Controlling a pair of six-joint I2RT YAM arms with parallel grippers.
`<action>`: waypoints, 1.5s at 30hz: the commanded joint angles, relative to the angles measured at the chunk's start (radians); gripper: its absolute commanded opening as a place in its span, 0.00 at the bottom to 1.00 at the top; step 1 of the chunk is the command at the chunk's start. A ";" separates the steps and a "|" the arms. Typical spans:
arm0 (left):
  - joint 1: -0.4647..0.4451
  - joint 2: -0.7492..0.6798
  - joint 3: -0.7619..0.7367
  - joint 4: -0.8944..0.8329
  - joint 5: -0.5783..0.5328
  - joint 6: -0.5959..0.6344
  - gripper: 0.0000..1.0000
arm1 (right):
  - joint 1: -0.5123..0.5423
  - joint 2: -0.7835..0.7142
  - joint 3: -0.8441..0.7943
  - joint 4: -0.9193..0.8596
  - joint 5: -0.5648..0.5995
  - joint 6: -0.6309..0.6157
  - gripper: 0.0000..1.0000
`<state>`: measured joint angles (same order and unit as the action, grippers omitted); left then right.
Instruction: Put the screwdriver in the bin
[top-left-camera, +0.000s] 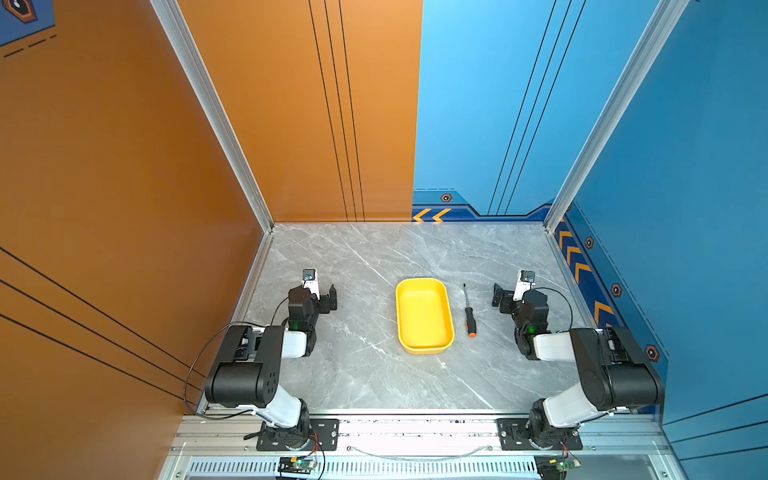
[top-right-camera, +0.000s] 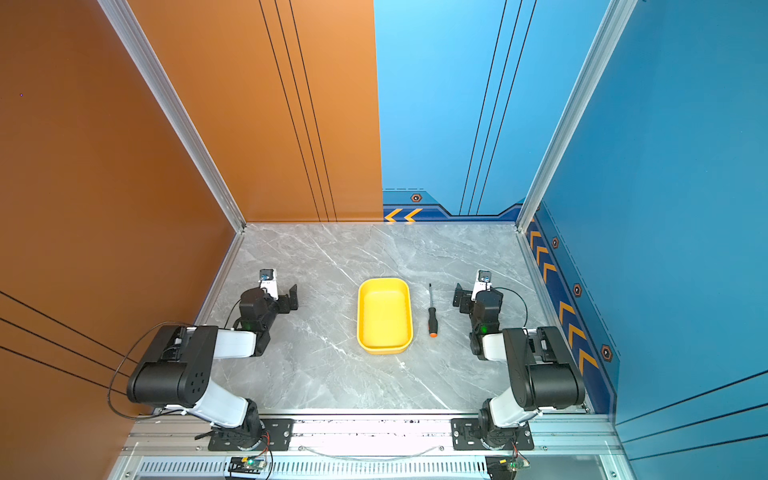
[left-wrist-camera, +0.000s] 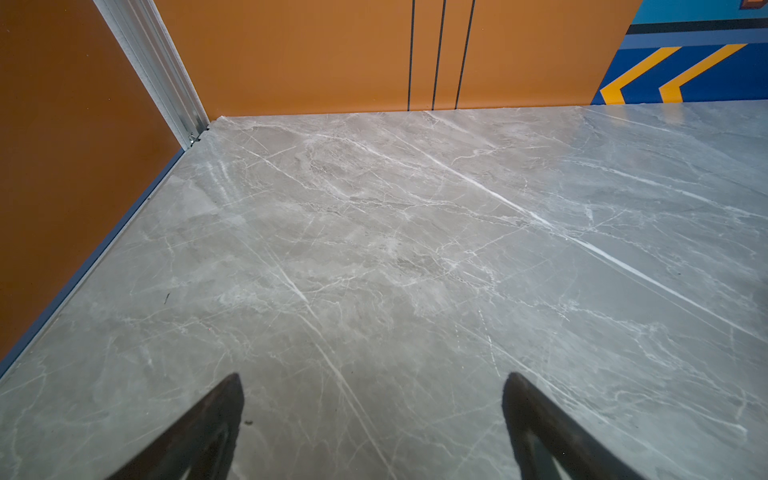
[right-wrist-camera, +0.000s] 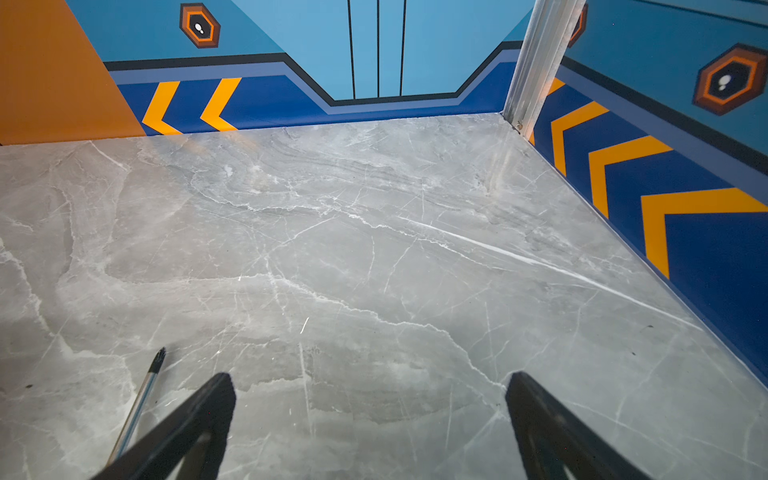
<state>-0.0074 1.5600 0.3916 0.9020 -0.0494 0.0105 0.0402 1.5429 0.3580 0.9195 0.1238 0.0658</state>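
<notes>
The screwdriver (top-left-camera: 469, 309) lies flat on the table (top-left-camera: 353, 374), mid-surface, just beside the bin (top-left-camera: 421, 279) on the side facing my right arm, not touching it; its long axis runs near edge to far edge, orange cap nearward; my right gripper (top-left-camera: 500, 299) hangs spread and empty near the tip end, clearly the closer; the left gripper (top-left-camera: 330, 297), likewise spread and empty, sits beyond the bin.

Grey marble tabletop (top-left-camera: 365, 374) fills the lower middle in both top views; orange wall panels (top-left-camera: 104, 166) upper left, blue wall panels (top-left-camera: 685, 166) upper right.
</notes>
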 joint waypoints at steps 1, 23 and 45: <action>-0.001 0.001 -0.010 0.015 -0.015 -0.003 0.98 | 0.006 0.003 0.010 -0.002 0.029 -0.017 1.00; -0.001 0.002 -0.010 0.015 -0.018 -0.004 0.98 | 0.006 0.003 0.010 -0.001 0.031 -0.017 1.00; -0.021 0.003 -0.010 0.017 -0.049 0.015 0.98 | 0.010 0.004 0.006 0.004 0.039 -0.020 1.00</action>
<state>-0.0174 1.5600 0.3916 0.9020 -0.0597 0.0113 0.0414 1.5429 0.3580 0.9195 0.1356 0.0582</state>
